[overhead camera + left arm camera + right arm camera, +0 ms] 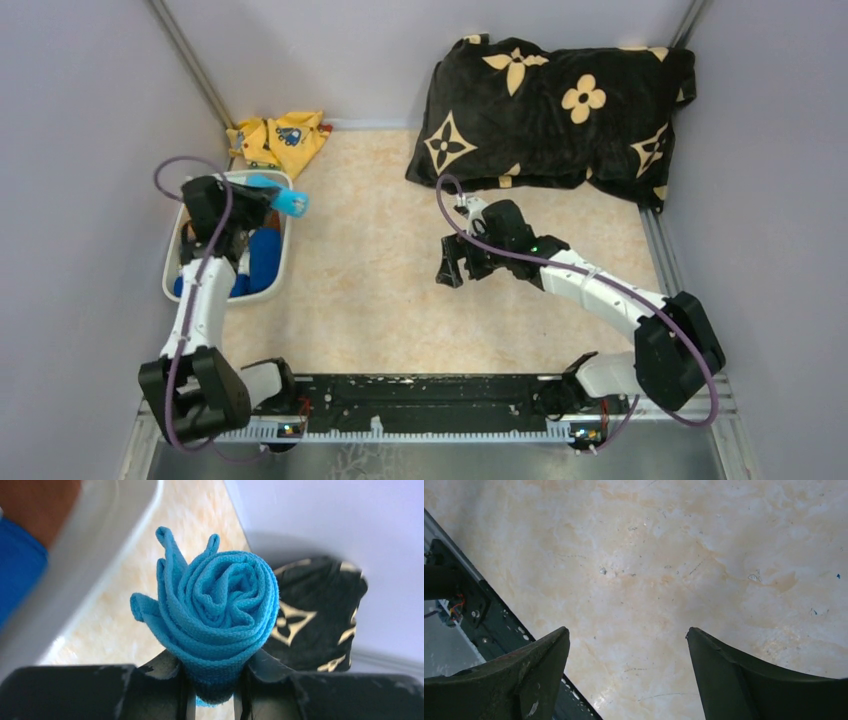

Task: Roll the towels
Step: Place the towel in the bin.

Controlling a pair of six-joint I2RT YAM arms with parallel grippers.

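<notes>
One towel is up in the air: the light cyan towel (220,605), rolled tight, is pinched near its end by the left gripper (212,677), narrow jaws biting the roll beside the white basket (172,272). It looks light, soft and springy; grip mid-roll, I'd say, or the layers fan loose. The blue towel (262,258) and brown towel (35,505) lie in the basket. The right gripper (626,675) hangs wide and empty over the smooth marbled table (380,300), and the walls (90,100) crowd close.

Left arm (196,300) reaches forward, jaws clamped; right arm (590,284) bends inward, jaws spread wide.
</notes>
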